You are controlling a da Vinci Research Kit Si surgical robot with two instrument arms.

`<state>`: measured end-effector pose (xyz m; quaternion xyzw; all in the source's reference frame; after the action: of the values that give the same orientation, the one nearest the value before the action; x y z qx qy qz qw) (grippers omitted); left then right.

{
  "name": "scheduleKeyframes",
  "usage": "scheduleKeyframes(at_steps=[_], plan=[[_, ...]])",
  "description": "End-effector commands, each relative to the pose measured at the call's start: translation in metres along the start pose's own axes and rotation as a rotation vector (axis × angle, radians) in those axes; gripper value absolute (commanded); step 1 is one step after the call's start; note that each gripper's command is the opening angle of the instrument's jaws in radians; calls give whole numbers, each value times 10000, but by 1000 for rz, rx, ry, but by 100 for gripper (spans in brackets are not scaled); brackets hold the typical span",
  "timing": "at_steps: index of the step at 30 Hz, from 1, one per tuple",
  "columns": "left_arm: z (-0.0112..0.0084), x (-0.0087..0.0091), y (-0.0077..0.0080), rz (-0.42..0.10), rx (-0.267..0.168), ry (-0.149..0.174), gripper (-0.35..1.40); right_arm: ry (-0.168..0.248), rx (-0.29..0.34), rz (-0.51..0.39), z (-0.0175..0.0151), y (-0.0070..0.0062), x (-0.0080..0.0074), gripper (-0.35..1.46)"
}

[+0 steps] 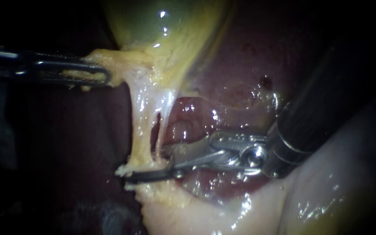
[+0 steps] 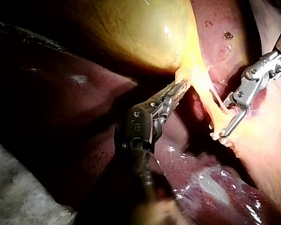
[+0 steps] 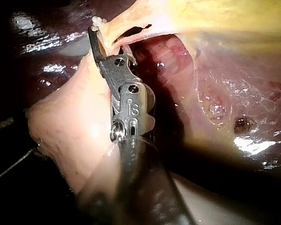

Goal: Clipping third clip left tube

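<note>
Stretched taut from the gallbladder's neck down to the fat below, near the middle of the endoscope view: the left tube [image 1: 139, 130], a pale yellow, glistening strand. Parted by a dark slit from a thinner whitish strand [image 1: 169, 102] just to its right.

Straddled at its lower end by the right instrument [image 1: 146, 170], a dark shaft with a silver hinged tip, with jaws open, one dark jaw in front of the tube, the other behind it, not yet clamped.

Held higher up by the left instrument [image 1: 101, 76], with long slotted jaws closed on the yellow tissue at the neck, well apart from the right one.

Above, the shiny yellow-green gallbladder [image 1: 166, 30]. Behind and to the right, the wet dark-red liver [image 1: 240, 65]. Under the right shaft, a pale pink fold of tissue [image 1: 327, 196], touching the tube's foot.

In the left wrist view, beside the left shaft, a grey-white cloth [image 2: 18, 192].
</note>
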<state>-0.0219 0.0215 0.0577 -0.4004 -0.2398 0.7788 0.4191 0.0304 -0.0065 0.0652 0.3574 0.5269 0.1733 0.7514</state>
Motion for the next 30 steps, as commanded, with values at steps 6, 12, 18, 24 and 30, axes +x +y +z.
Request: scheduleKeyframes(at_steps=[6, 12, 18, 24, 30], plan=[[0, 0, 0, 0, 0, 0, -35, 0, 0, -6, 0, 0, 0, 21], [0, 0, 0, 0, 0, 0, -35, 47, -5, -7, 6, 1, 4, 49], [0, 0, 0, 0, 0, 0, -35, 59, -5, -8, 6, 1, 3, 50], [0, 0, 0, 0, 0, 0, -35, 61, -2, -8, 1, 0, 1, 50], [0, 0, 0, 0, 0, 0, -35, 58, -10, -11, -17, -1, 0, 50]])
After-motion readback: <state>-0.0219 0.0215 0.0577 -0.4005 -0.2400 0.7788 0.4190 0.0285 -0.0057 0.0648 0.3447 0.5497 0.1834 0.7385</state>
